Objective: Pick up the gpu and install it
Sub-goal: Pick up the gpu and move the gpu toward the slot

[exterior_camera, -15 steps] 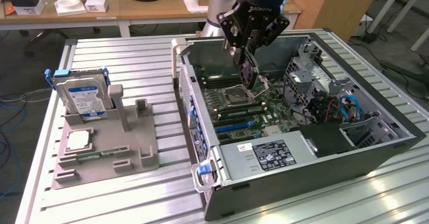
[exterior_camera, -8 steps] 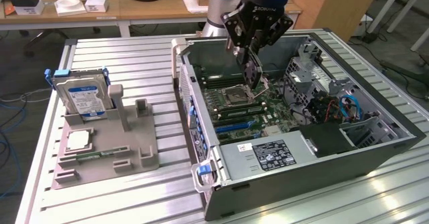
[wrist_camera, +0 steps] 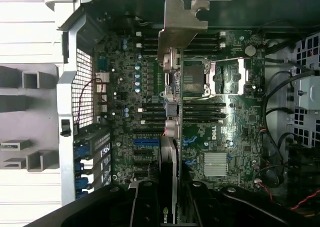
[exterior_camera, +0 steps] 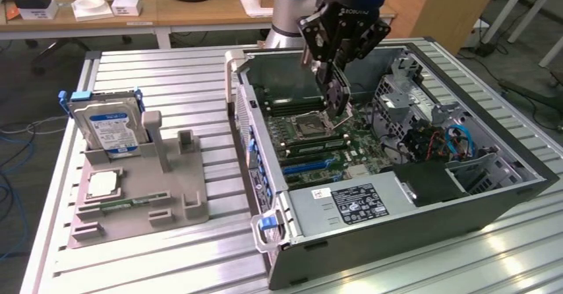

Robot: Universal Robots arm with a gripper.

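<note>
Holding gpu (wrist_camera: 179,24), gripper (exterior_camera: 329,66) clamped on card edge, above motherboard (wrist_camera: 235,122).

A grey fixture tray (exterior_camera: 189,208) sits near the slatted surface's (exterior_camera: 167,76) edge at the exterior view's left. It holds an upright blue-labelled hard drive (exterior_camera: 107,128) and a flat CPU chip (exterior_camera: 104,184). Beside it lies an open computer case (exterior_camera: 422,235), its motherboard (wrist_camera: 240,132) exposed.

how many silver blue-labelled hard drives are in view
1. The silver blue-labelled hard drive stands upright in the grey plastic holder on the exterior view's left, outside the open computer case. Others may sit hidden in the case's bays.
</note>
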